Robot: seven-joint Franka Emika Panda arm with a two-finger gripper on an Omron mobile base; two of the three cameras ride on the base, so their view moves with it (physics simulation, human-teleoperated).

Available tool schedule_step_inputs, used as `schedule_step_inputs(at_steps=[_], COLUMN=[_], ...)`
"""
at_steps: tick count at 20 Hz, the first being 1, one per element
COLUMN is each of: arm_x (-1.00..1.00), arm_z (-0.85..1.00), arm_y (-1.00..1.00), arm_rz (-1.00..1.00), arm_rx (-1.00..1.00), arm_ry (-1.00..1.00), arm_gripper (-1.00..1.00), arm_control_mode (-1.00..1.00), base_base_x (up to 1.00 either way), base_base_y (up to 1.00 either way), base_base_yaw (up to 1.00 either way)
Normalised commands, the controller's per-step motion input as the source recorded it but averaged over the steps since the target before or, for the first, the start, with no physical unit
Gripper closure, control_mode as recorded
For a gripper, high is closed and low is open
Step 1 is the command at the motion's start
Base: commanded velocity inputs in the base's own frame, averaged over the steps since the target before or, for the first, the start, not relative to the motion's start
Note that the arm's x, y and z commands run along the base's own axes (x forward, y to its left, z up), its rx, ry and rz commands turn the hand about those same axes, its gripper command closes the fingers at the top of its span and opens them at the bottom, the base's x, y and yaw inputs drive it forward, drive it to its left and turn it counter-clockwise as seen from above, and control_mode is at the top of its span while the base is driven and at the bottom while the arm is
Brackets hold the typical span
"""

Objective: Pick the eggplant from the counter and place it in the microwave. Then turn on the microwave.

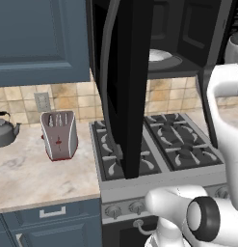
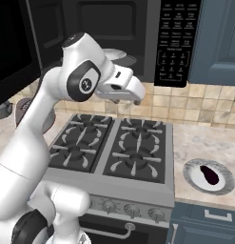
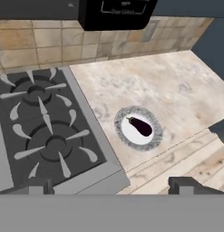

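Observation:
The eggplant [image 3: 141, 126], small and dark purple, lies on a round white plate [image 3: 131, 136] with a grey speckled rim. The plate sits on the beige counter [image 3: 177, 86] right of the stove. The right base view has the eggplant [image 2: 209, 175] near the counter's front edge. My gripper [image 3: 109, 186] is open and empty, high above the stove's right front corner, well away from the eggplant. The black microwave [image 2: 109, 28] hangs over the stove with its door [image 1: 127, 72] swung wide open. Its white turntable plate [image 1: 159, 55] is bare.
The gas stove [image 2: 114, 147] lies under my arm. The keypad [image 2: 175, 40] is on the microwave's right side. Left of the stove stand a silver toaster [image 1: 59, 134] and a grey kettle [image 1: 2, 130]. Blue cabinets hang on both sides.

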Motion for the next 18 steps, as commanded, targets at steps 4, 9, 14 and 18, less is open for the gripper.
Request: schedule_step_inputs(at_steps=[4,9,14,18], arm_x=[0.01,0.00,0.00,0.02], arm_z=[-0.07,-0.02,0.00,0.00], arm_y=[-0.32,-0.30,-0.23,-0.23], arm_rz=[-0.15,-0.14,-0.12,-0.13], arm_rx=[0.00,0.03,0.05,0.07], arm_ry=[0.01,0.01,0.00,0.01], arm_gripper=[-1.00,-1.00,-1.00,-1.00], arm_control_mode=[-1.00,-1.00,-1.00,-1.00], base_base_x=[0.00,0.00,0.00,0.00], base_base_y=[0.00,0.00,0.00,0.00], base_base_yaw=[0.00,0.00,0.00,0.00])
